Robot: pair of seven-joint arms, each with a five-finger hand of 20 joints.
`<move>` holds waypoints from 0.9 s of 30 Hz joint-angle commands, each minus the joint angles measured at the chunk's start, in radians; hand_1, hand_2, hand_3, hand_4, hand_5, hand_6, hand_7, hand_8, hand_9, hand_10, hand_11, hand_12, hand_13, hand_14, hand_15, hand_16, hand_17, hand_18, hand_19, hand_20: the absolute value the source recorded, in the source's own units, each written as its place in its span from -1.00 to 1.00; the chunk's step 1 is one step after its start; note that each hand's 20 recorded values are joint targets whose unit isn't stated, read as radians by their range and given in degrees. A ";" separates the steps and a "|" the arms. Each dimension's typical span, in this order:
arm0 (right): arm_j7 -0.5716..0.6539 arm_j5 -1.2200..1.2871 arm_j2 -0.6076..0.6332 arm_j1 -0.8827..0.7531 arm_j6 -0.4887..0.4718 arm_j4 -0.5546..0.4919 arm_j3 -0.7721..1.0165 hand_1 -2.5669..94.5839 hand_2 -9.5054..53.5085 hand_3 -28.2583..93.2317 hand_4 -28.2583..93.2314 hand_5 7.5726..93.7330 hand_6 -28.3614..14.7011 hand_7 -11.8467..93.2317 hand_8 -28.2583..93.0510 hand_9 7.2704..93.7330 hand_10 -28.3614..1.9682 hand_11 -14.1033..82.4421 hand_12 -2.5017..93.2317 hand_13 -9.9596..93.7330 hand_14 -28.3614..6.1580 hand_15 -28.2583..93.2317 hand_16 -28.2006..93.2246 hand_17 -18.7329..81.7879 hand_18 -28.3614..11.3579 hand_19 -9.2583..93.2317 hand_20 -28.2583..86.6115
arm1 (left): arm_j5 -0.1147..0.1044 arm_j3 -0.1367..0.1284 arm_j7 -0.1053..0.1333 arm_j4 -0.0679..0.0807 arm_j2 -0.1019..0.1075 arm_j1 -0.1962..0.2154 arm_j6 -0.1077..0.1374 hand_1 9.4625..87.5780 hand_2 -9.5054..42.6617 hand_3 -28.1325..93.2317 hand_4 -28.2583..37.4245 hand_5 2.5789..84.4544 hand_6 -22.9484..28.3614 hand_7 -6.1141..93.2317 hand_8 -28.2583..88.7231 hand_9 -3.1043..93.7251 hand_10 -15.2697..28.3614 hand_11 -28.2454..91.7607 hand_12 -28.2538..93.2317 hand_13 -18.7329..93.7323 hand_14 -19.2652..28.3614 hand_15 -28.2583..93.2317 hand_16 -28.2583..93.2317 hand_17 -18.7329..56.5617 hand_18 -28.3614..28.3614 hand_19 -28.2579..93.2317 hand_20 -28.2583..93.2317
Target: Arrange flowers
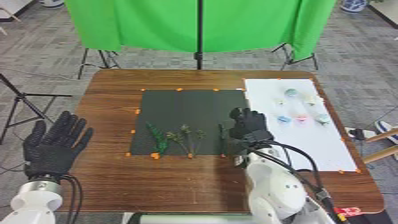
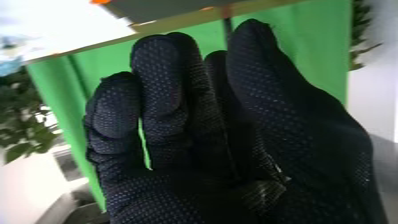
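Hovering where dark mat (image 1: 182, 107) meets white sheet (image 1: 329, 150): my right robot hand (image 1: 250, 124), fingers loosely extended. My left robot hand (image 1: 53, 150) is open, fingers straight, left of mat. Green stems (image 1: 155, 140) lie on mat; pale blossoms (image 1: 302, 119) on sheet.

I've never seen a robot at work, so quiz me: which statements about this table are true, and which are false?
1. Green sprigs lie on the dark mat. True.
2. The small pale flowers lie on the dark mat. False: the small pale flowers are on the white sheet.
3. The left hand grips a sprig. False: the left hand is empty.
4. A green cloth hangs beyond the table. True.
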 commanded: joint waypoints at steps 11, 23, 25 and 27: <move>0.074 0.109 0.070 0.100 -0.093 0.156 0.257 0.21 -1.00 0.74 -0.99 0.07 0.06 -0.49 -0.71 0.02 -0.34 -0.44 -0.63 0.21 -0.32 0.04 -0.28 0.14 -0.67 0.69 -0.32 | 0.032 0.023 -0.002 0.015 -0.004 -0.008 -0.058 -0.49 -0.17 0.65 -1.00 0.13 0.25 -0.56 -0.66 -0.07 0.41 -0.12 -0.30 -0.11 0.48 0.13 -0.62 -0.61 0.53 0.02 -0.26; 0.063 0.073 0.027 0.131 -0.172 0.257 0.214 0.24 -1.00 0.74 -1.00 0.07 0.11 -0.50 -0.71 0.01 -0.27 -0.44 -0.63 0.20 -0.29 0.06 -0.27 0.08 -0.68 0.73 -0.26 | 0.029 0.033 -0.002 0.015 -0.006 -0.013 -0.045 -0.49 -0.17 0.65 -1.00 0.13 0.25 -0.56 -0.65 -0.07 0.41 -0.12 -0.29 -0.11 0.47 0.13 -0.61 -0.61 0.53 0.02 -0.25; 0.053 0.039 0.029 0.137 -0.088 0.297 0.200 0.28 -1.00 0.70 -1.00 0.13 0.14 -0.47 -0.71 0.12 -0.24 -0.40 -0.60 0.27 -0.18 0.06 -0.21 0.11 -0.64 0.76 -0.23 | 0.028 0.037 -0.004 0.016 -0.010 -0.016 -0.045 -0.49 -0.17 0.65 -1.00 0.13 0.25 -0.56 -0.65 -0.07 0.41 -0.12 -0.29 -0.11 0.47 0.13 -0.61 -0.61 0.53 0.02 -0.25; 0.050 0.018 0.034 0.141 -0.012 0.327 0.188 0.40 -1.00 0.56 -1.00 0.23 0.17 -0.43 -0.72 0.27 -0.19 -0.34 -0.54 0.36 0.04 0.01 -0.03 0.14 -0.62 0.80 -0.16 | 0.027 0.043 -0.008 0.020 -0.012 -0.021 -0.048 -0.49 -0.17 0.65 -1.00 0.13 0.25 -0.56 -0.66 -0.07 0.42 -0.12 -0.29 -0.11 0.47 0.13 -0.61 -0.61 0.53 0.02 -0.25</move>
